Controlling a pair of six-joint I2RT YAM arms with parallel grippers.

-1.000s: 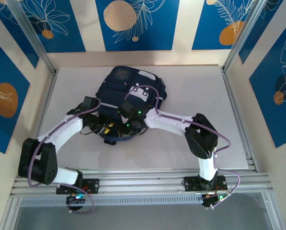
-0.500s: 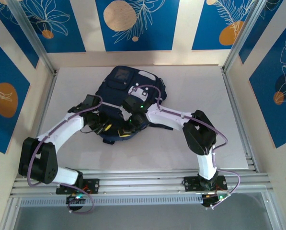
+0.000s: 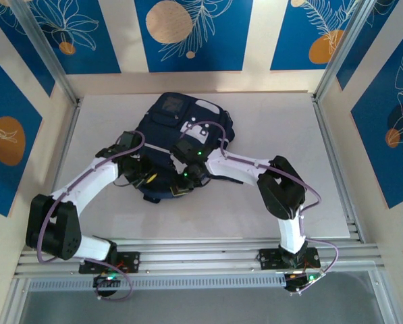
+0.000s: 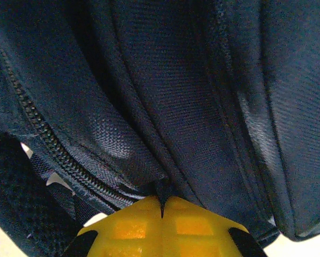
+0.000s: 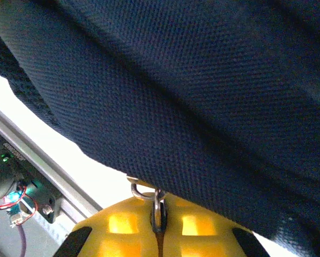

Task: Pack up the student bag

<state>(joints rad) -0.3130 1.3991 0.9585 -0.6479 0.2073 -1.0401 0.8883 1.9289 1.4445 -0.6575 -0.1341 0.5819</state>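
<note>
Student bag [image 3: 181,121]: 1, navy, lying flat on worktop [image 3: 282,128], a bit left of centre, far end near back wall.
Arms: 2, white, both bent inward over bag's near end, wrists close together.
Left fingers [image 4: 168,220]: yellow, clenched on small dark fabric tab of bag.
Right fingers [image 5: 166,225]: yellow, clenched on metal ring [image 5: 143,190] hanging at bag's edge.
Top view gives: whole bag outline, front pocket, white patch [image 3: 200,132], arm layout; what is gripped is too small to tell.
Left wrist view gives: 1 zip [image 4: 47,144] w/ dark teeth running diag., deep folds of weave, tab grip close up.
Right wrist view gives: ring grip close up, coarse navy weave overhead, alu rail [image 5: 42,171] low left.
</note>
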